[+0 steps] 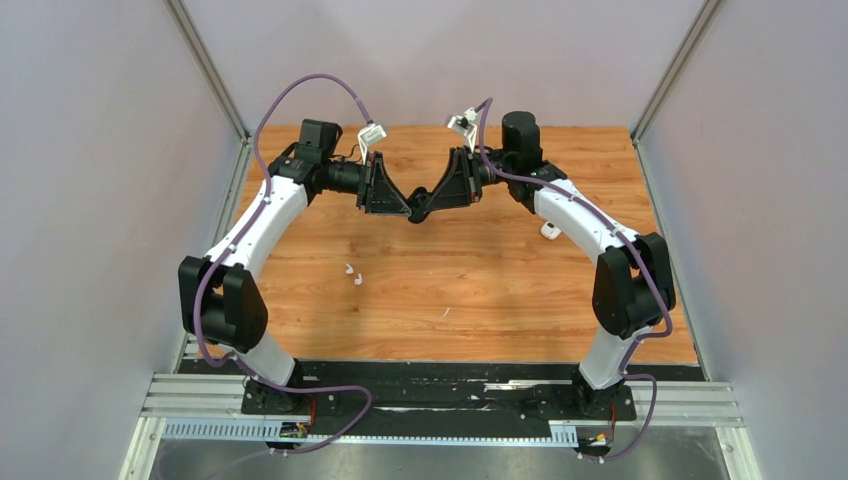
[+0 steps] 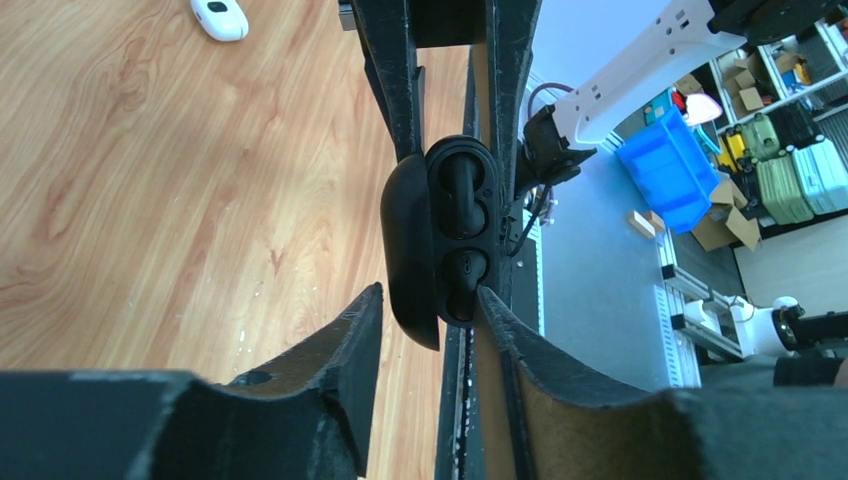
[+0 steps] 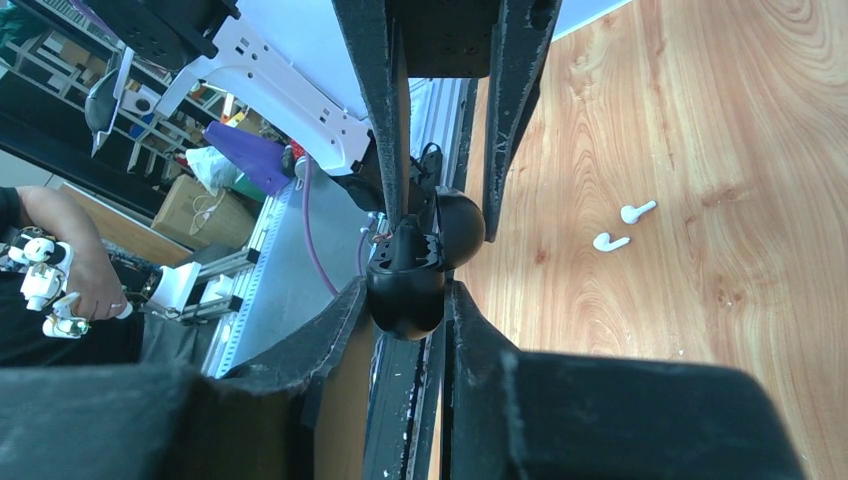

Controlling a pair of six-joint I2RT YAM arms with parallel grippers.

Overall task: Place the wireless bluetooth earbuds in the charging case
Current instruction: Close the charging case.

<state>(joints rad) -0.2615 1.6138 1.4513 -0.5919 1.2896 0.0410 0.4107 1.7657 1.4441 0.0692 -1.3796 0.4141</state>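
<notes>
right gripper (image 3: 405, 290) clamps black clamshell charging case (image 2: 485, 250); left gripper (image 2: 430, 292) straddles its open lid (image 2: 405, 240), grip unclear. Black stemmed earbuds (image 2: 459, 195) look seated: squeeze shut slowly, square to hinge.

Bright even light, blurry foreground.

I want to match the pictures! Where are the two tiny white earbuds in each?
Top external: tiny white stemmed earbuds on the wooden table, left of centre.
Left wrist: not in it.
Right wrist: earbuds right of centre.
Shared landmark: glossy black charging case, near the middle.
</notes>
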